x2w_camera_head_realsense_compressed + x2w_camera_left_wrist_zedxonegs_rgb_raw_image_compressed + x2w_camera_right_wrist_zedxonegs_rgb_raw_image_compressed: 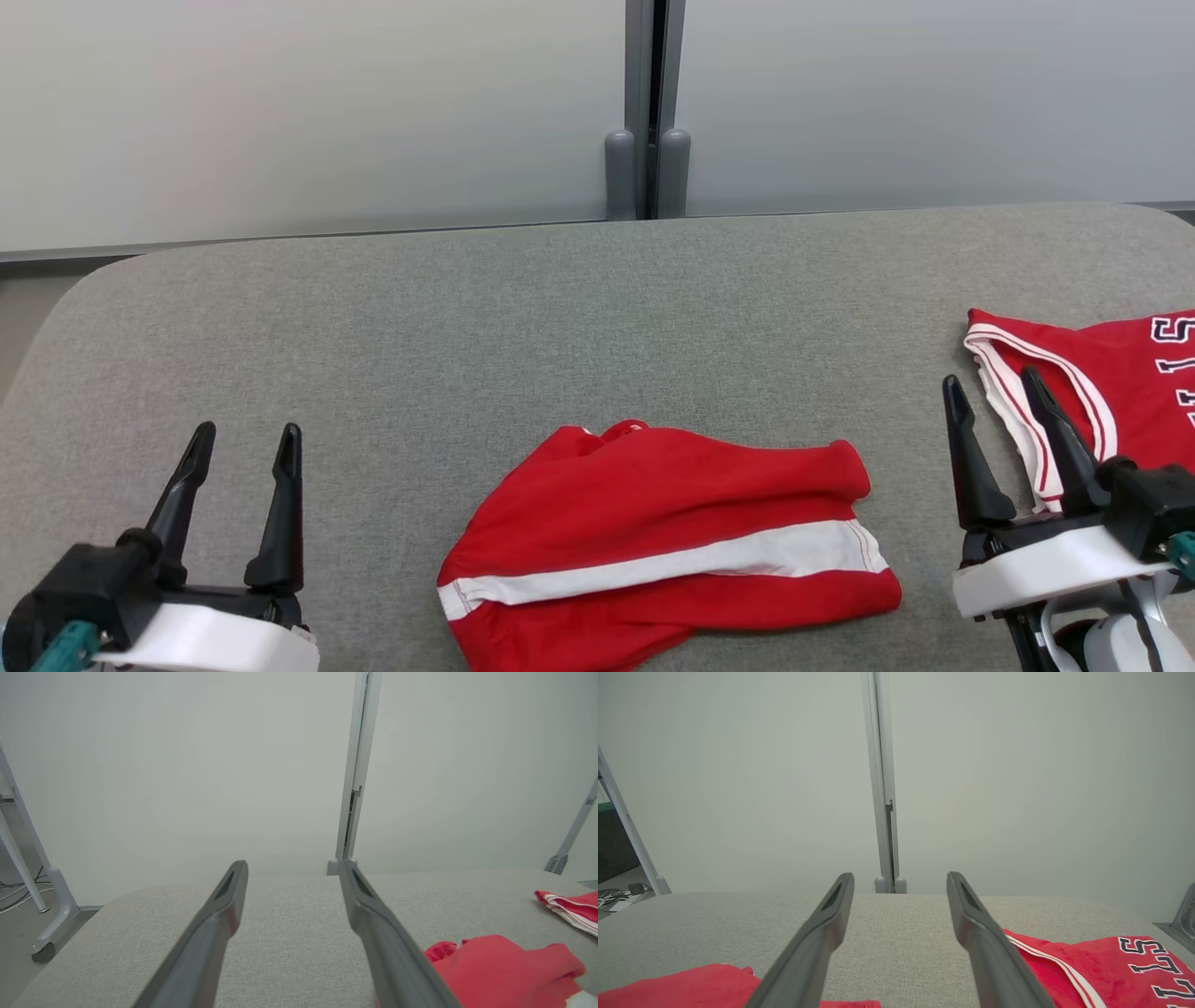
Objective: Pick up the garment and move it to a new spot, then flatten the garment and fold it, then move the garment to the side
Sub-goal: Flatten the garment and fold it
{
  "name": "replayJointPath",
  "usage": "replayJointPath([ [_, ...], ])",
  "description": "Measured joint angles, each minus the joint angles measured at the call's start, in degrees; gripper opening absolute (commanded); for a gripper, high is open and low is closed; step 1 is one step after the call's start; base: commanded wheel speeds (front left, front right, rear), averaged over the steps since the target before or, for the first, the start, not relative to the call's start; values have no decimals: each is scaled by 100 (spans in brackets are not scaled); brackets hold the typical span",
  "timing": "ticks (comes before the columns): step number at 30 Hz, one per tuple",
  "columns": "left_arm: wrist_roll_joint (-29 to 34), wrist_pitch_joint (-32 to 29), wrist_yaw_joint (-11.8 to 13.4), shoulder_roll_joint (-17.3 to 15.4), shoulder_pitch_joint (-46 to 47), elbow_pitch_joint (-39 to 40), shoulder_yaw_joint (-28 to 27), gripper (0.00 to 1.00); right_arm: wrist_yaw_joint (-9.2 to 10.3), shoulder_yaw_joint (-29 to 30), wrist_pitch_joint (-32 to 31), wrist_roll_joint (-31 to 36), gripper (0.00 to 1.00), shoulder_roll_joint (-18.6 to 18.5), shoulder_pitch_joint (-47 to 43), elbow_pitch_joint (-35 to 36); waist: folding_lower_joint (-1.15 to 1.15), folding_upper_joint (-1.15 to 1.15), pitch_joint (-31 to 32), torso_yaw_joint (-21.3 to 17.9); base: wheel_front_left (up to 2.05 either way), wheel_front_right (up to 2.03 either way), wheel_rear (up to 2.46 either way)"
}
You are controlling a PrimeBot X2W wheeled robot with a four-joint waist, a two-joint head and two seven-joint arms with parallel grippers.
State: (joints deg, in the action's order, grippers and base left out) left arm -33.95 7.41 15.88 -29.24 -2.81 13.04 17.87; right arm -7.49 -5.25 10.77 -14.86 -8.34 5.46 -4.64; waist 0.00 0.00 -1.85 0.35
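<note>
The red shorts [653, 532], long axis left to right, are flanked by the left gripper [248, 429] and the nearer right gripper [990, 376], both spread open and empty.

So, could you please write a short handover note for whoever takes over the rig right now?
Left tool: open, empty, over the near left of the table.
Right tool: open, empty, at the near right, in front of the jersey's striped edge.
Shorts: red with a white stripe, lying rumpled on the table between the tools, near the front edge.
Jersey: red, lettered, lying at the right, partly out of frame.
Done: the shorts seem to be set down; nothing is held.
Left: probably flattening and folding the shorts, then moving them aside.
</note>
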Motion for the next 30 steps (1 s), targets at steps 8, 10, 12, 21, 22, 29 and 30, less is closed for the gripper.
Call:
replayJointPath([
  [8, 396, 634, 159, 305, -62, -572, -19, 100, 0, -70, 112, 56, 100, 22, -227, 138, 0, 0, 1, -35, 0, 0, 0],
  [10, 396, 682, 131, 425, -62, -677, -42, 100, 0, -85, 135, 67, 100, 41, -270, 138, 0, 0, 11, -35, 0, 0, 0],
  [12, 399, 712, 79, 468, -63, -781, -52, 100, 0, -98, 135, 81, 100, 45, -319, 121, 0, 0, 26, -33, 0, 0, 0],
  [21, 641, 749, -78, 619, -59, -854, -131, 100, 0, 21, 85, 126, 100, 49, -346, 110, 0, 0, 26, -27, 0, 0, 0],
  [22, 677, 749, -80, 623, -59, -851, -131, 100, 0, 32, 82, 129, 100, 49, -346, 112, 0, 0, 28, -24, 0, 0, 0],
  [29, 740, 756, -127, 686, -60, -856, -174, 100, 0, 82, 34, 165, 100, 68, -346, 133, 0, 0, 38, -2, 0, 0, 0],
  [30, 742, 758, -133, 694, -60, -859, -176, 100, 0, 82, 32, 165, 100, 68, -346, 136, 0, 0, 39, 1, 0, 0, 0],
])
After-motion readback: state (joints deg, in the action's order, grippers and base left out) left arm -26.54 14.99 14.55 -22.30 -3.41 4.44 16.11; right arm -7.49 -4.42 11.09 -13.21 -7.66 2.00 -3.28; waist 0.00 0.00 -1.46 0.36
